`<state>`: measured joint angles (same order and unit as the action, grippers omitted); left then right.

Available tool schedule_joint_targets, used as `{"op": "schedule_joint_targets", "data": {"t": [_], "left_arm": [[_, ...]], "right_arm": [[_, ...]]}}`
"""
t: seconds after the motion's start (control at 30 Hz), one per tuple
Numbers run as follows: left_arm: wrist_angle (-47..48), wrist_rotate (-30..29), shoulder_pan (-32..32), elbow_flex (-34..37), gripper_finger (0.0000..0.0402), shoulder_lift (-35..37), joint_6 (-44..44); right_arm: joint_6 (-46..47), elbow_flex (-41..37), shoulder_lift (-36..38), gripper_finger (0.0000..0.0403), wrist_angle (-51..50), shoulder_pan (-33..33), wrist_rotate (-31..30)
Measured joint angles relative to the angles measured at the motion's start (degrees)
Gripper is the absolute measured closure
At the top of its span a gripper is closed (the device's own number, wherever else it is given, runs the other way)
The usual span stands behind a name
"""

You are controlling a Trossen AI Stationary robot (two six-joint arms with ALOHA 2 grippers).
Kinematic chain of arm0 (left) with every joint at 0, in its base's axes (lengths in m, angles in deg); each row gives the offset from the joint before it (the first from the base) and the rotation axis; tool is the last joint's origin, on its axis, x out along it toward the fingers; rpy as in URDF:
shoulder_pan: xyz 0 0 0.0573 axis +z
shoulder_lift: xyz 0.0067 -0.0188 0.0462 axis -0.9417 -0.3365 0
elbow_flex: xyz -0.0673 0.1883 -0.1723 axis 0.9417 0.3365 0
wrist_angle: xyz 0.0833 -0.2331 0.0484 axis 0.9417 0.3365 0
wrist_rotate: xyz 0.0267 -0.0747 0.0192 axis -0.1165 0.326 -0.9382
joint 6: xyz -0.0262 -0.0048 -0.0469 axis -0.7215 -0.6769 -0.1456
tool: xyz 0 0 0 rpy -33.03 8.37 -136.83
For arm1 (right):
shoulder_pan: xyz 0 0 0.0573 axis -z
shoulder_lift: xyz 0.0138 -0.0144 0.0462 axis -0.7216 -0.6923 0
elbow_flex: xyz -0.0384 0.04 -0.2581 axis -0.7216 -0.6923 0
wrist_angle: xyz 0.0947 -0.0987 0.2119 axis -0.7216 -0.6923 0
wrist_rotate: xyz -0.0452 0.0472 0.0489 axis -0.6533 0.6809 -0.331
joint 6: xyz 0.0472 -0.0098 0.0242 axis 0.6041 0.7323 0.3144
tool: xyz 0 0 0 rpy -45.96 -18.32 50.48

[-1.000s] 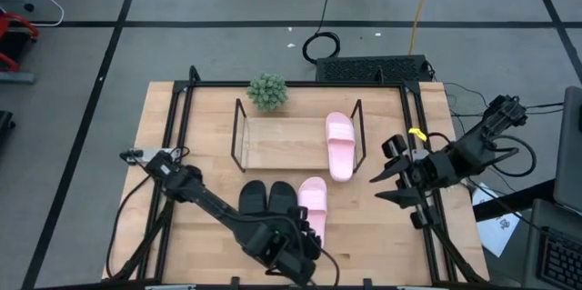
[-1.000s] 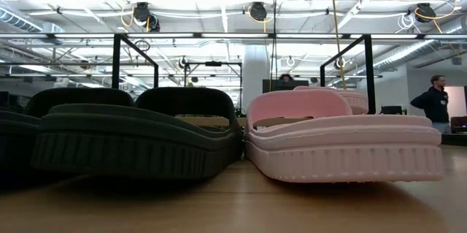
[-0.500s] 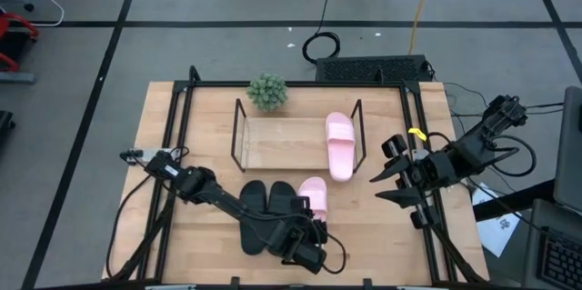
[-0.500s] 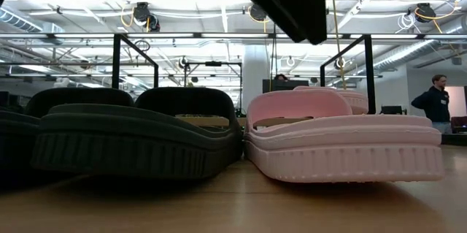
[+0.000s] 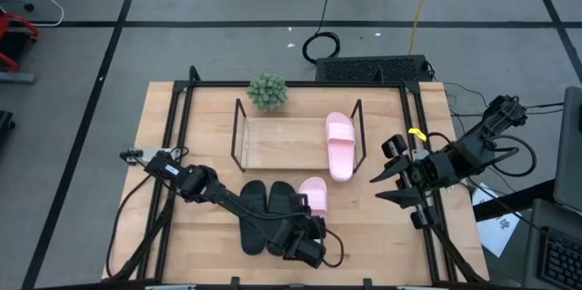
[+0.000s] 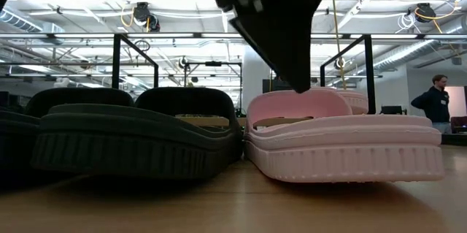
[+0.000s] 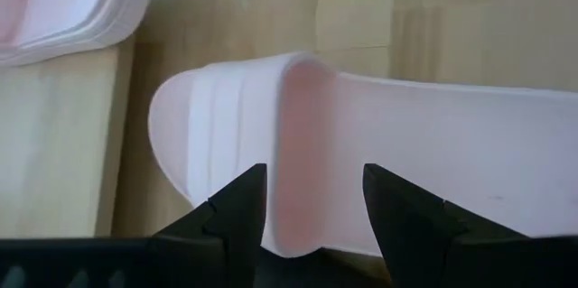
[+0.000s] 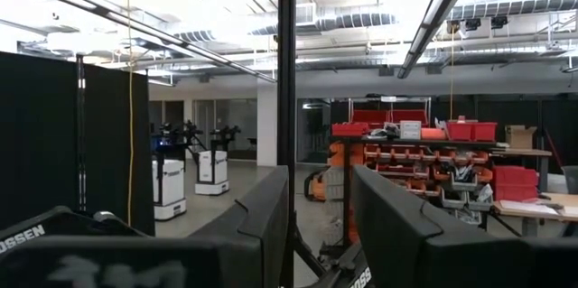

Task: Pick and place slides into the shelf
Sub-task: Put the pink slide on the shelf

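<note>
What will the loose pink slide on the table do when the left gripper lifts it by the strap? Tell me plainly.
The pink slide looks like thick moulded foam, so probably light and fairly stiff. The left gripper straddles the strap with open fingers; held there alone, the long sole may tip heel-down. Its flat, ribbed sole should not roll.

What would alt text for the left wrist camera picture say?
The left claw, fingers open, is poised around the strap of a pale pink slide lying on the wooden table. The edge of a second pink slide shows in one corner.
</note>
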<state>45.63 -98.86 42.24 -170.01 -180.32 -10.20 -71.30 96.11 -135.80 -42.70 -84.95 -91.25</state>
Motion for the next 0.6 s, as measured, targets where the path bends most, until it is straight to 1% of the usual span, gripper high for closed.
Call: {"op": "schedule_joint_targets", "data": {"t": [0.1, 0.17, 0.33, 0.5, 0.6], "left_arm": [[0.11, -4.09, 0.02, 0.46, 0.0213, 0.00, -0.88], [-0.09, -5.66, 0.20, 0.45, 0.0213, 0.01, -0.86], [-0.35, -2.88, 1.26, 0.46, 0.0213, 0.02, 0.21], [-0.60, -2.74, 2.03, 0.44, 0.0213, 0.02, 0.36], [-2.39, -1.14, 2.21, 0.46, 0.0213, 0.02, 0.72]], "right_arm": [[-0.03, 0.00, 0.00, 0.0292, 0.00, 0.00, 0.02], [-0.04, 0.00, 0.00, 0.0292, -0.02, 0.00, 0.02], [-0.28, 0.00, 0.00, 0.0292, -0.02, 0.00, 0.02], [-0.49, 0.00, 0.00, 0.0292, -0.02, 0.00, 0.02], [-1.01, 0.00, 0.00, 0.0292, -0.02, 0.00, 0.02]]}}
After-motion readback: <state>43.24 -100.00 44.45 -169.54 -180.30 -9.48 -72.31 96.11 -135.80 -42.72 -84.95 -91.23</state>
